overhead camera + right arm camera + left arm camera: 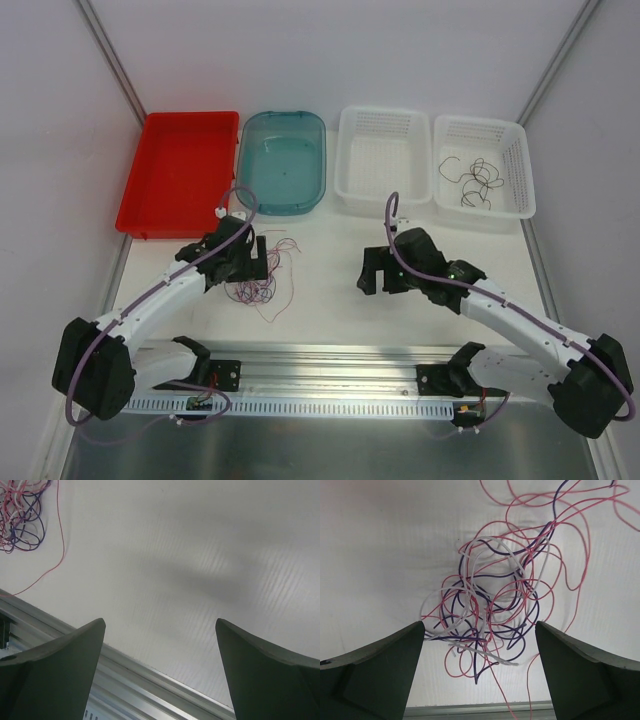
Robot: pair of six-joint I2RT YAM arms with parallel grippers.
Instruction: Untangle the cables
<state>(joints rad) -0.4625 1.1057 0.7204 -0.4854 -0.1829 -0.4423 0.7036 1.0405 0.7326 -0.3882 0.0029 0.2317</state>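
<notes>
A clump of thin curly cables (492,605) in pink-red, purple and white lies on the white table. It shows in the top view (258,285) just right of my left gripper. My left gripper (252,262) is open above the clump, and its jaws stand wide either side of the clump's near part in the left wrist view (479,630). My right gripper (378,272) is open and empty over bare table (160,625). The clump shows at the top left of the right wrist view (20,515). Several dark cables (475,180) lie in the right white basket.
At the back stand a red tray (180,170), a teal tub (283,160) and two white baskets (384,160) (508,150). An aluminium rail (330,365) runs along the table's near edge. Lilac arm cables loop over both arms.
</notes>
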